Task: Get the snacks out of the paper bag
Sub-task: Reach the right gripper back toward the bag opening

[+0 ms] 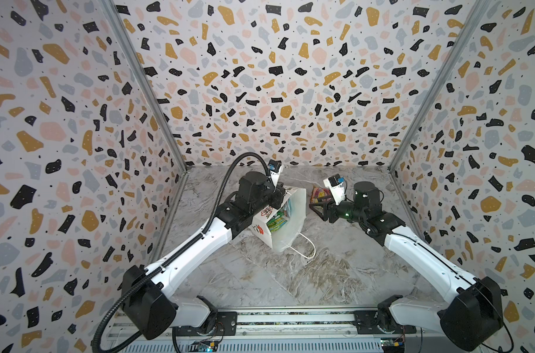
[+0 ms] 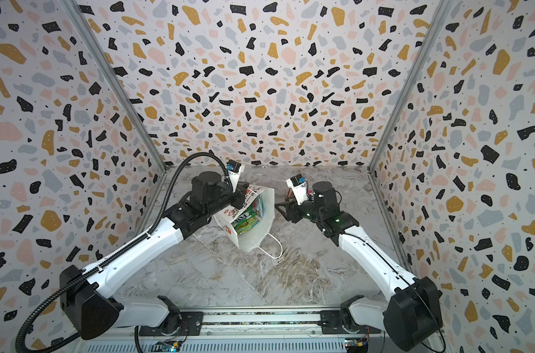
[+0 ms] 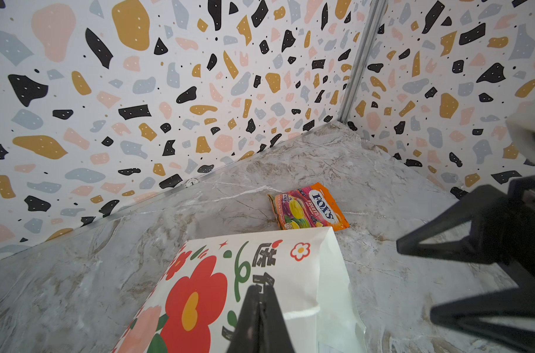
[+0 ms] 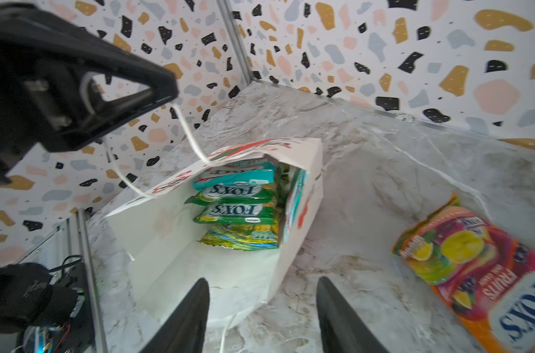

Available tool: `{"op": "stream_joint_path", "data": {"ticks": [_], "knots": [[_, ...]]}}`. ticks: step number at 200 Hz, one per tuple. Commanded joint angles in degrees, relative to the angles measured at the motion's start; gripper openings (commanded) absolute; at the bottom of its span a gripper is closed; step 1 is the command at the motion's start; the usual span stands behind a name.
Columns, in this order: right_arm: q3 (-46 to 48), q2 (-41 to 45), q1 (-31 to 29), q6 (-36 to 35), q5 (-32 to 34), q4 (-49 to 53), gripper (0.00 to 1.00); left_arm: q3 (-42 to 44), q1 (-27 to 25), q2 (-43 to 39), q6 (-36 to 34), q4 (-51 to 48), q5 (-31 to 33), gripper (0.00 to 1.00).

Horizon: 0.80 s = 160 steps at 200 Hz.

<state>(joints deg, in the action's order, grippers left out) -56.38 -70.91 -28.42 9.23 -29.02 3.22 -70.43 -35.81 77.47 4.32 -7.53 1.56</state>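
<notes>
Beside the paper bag: one orange FOX'S packet out, others inside.
Your left claw pinches its handle; right claw half-open, empty.

Bright, even light everywhere, with just soft shadows on the tabletop. Both top views stay straight toward the edges. In the right wrist view the orange packet beside the right gripper is smeared, and that gripper itself looks soft too.
</notes>
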Motion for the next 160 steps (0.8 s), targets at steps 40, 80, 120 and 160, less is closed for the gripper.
{"op": "stream_joint_path", "data": {"ticks": [40,80,120,160], "knots": [[-0.2,-4.7,-8.6,0.6,-0.7,-3.2,0.53,1.6,-0.2,-2.1,2.4,6.2,-1.6,0.00],[-0.5,-9.4,-12.3,0.5,2.1,-3.8,0.51,1.6,-0.1,-2.5,4.2,6.8,-0.7,0.00],[-0.2,-13.2,-13.8,0.2,7.7,-3.4,0.49,2.6,-0.1,-4.0,5.0,8.4,0.8,0.00],[-1.8,-16.8,-14.8,-0.2,15.0,-2.2,0.46,3.0,-0.2,-4.6,5.1,9.0,0.6,0.00]]}}
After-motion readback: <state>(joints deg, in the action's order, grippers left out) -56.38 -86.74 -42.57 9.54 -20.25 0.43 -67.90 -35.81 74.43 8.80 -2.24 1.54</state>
